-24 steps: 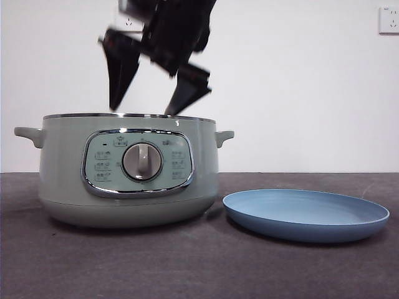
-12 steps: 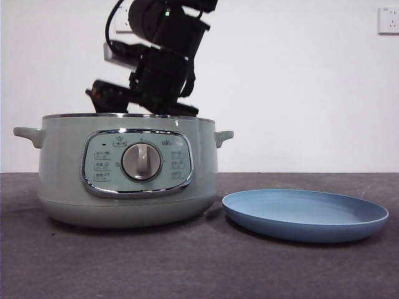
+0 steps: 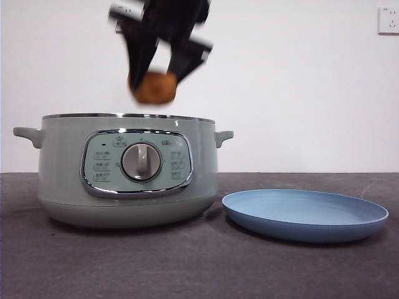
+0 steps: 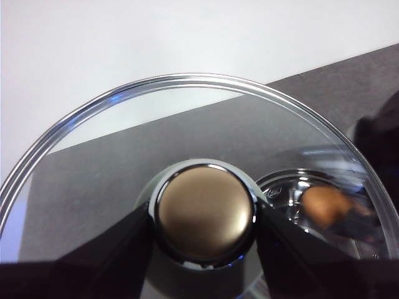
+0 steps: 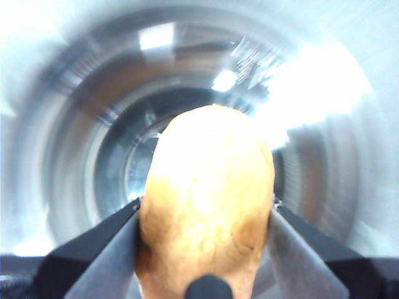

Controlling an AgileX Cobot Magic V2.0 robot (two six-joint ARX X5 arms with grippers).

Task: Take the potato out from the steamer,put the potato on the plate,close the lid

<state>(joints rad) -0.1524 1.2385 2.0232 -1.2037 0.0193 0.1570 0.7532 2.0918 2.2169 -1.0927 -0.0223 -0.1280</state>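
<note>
My right gripper [image 3: 156, 78] is pinching the potato [image 3: 153, 88], one jaw pressed on each flank. It hangs in the air above the steamer's [image 3: 128, 169] open mouth, clear of the chrome rim, blurred in the front view. From the right wrist I see the potato's skin matte, orange-brown and oval against the shiny round bowl. My left gripper [image 4: 206, 218] is clamped on the knob of the lid [image 4: 187, 124]: domed clear glass, chrome edge, and the knob's top reads bronze and glossy. I cannot tell from that view where the lid hangs. I count one potato, one steamer with two side handles and one dial, one lid, one plate [image 3: 305, 215]. The plate, shallow and pale blue, sits bare just beside the steamer on the dark table [image 3: 187, 261].
</note>
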